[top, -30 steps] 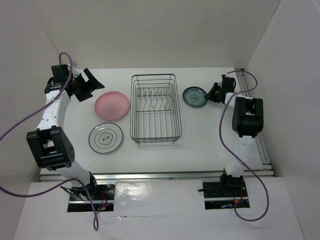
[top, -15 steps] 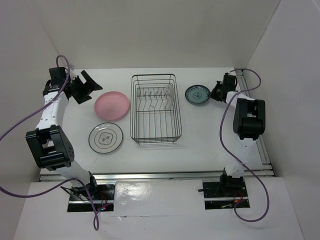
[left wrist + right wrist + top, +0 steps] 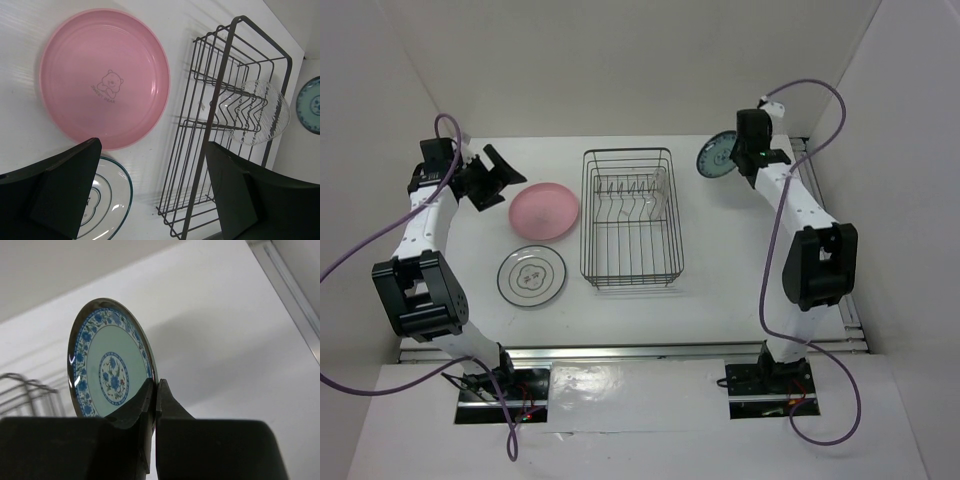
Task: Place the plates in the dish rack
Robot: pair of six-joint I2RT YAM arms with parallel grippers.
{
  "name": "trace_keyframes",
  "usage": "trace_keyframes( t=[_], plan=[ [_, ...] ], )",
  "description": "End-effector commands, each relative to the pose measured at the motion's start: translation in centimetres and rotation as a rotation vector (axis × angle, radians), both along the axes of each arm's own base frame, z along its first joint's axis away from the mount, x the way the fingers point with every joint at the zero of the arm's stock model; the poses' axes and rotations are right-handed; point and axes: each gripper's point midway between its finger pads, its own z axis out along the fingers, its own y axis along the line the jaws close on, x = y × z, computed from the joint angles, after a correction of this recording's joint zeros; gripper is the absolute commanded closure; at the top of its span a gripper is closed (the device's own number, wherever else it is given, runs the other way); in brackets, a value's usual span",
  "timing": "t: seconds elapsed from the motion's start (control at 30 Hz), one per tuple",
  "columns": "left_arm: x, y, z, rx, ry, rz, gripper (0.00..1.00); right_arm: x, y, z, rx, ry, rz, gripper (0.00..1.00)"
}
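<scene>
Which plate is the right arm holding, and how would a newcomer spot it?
Start at the black wire dish rack mid-table and look right of its far end. There the small teal plate is pinched by its rim in the right arm's fingers, tilted on edge. Only it has a blue floral pattern.

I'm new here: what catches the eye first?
The right gripper pinches a teal patterned plate by its rim, on edge in the air right of the dish rack. A pink plate lies left of the rack near the open left gripper; a clear glass plate sits inside the rack.
</scene>
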Motion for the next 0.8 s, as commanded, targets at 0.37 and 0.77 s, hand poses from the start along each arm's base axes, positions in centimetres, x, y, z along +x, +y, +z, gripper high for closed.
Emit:
trace_keyframes(
  t=[0.37, 0.77],
  plan=[
    [-0.4, -0.3, 2.5, 0.012, -0.078, -0.003, 0.01, -5.0, 10.3, 21.1, -0.248, -0.298, 0.065, 1.0],
    [-0.6, -0.3, 3.2, 0.024, -0.098, -0.008, 0.01, -8.7, 19.4, 18.7, -0.5, -0.218, 0.088, 1.0]
  ],
)
